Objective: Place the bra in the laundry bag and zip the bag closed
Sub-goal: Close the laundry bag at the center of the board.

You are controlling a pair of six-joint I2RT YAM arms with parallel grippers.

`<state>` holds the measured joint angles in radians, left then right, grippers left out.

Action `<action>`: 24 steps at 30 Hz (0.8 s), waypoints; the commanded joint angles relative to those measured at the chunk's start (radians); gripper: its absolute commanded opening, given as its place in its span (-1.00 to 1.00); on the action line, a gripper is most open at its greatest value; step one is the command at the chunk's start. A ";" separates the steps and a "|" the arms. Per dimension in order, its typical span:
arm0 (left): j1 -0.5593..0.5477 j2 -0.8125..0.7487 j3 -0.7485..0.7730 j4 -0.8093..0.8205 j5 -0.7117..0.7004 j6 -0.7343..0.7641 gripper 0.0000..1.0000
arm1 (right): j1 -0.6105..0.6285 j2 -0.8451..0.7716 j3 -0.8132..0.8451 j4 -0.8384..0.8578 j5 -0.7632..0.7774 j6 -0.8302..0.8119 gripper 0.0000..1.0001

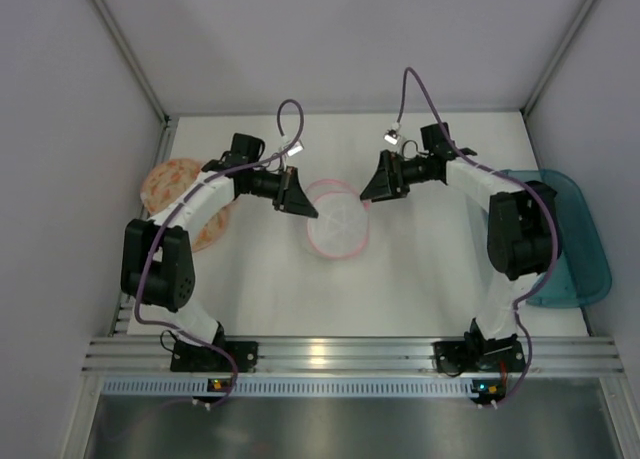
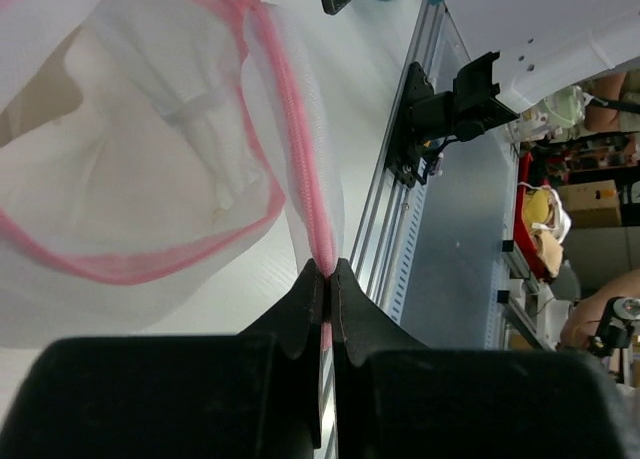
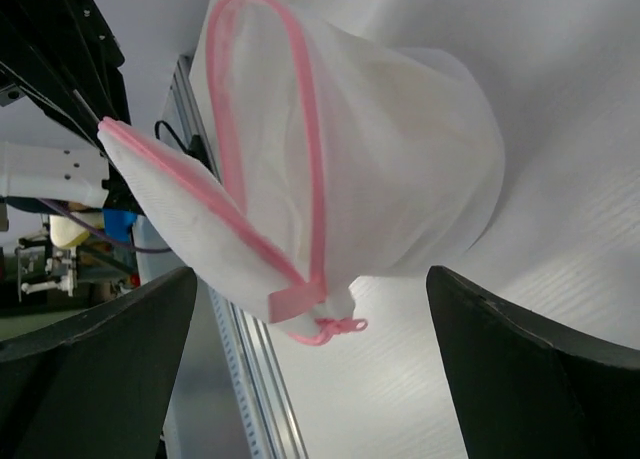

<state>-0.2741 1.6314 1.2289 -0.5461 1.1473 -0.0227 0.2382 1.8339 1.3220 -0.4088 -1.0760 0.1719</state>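
Observation:
The patterned laundry bag (image 1: 168,182) lies flat at the left edge of the table, partly under my left arm. The black bra is in the teal tub, partly hidden by my right arm. My left gripper (image 1: 300,201) is shut on the pink rim (image 2: 312,209) of a plain white mesh pouch (image 1: 336,219) and holds that edge up at the table's middle. My right gripper (image 1: 376,184) is open just right of the pouch. In the right wrist view the pouch (image 3: 400,159) hangs between my open fingers (image 3: 120,349), its mouth partly open and its pink zip pull (image 3: 332,329) dangling.
A teal plastic tub (image 1: 572,241) sits at the right edge of the table. White booth walls close in the back and both sides. The aluminium rail (image 1: 340,357) with both arm bases runs along the near edge.

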 commanded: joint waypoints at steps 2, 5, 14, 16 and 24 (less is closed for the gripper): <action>0.075 0.042 0.067 -0.023 0.066 0.038 -1.00 | -0.005 0.085 0.066 0.024 -0.070 -0.069 0.99; 0.125 0.079 0.115 -0.020 0.071 0.026 -1.00 | 0.006 0.110 0.071 0.057 -0.094 -0.055 0.99; 0.131 0.188 0.196 -0.037 0.106 0.027 -1.00 | 0.067 0.133 0.095 0.229 -0.111 0.075 0.99; 0.133 0.194 0.193 -0.040 0.111 0.027 -1.00 | 0.067 0.165 0.138 0.252 -0.104 0.095 0.99; 0.145 0.194 0.184 -0.058 0.149 0.026 -1.00 | 0.093 0.269 0.246 0.257 -0.097 0.074 0.99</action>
<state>-0.1387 1.8378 1.3911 -0.5972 1.2278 -0.0223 0.3065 2.0773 1.5124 -0.2161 -1.1534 0.2577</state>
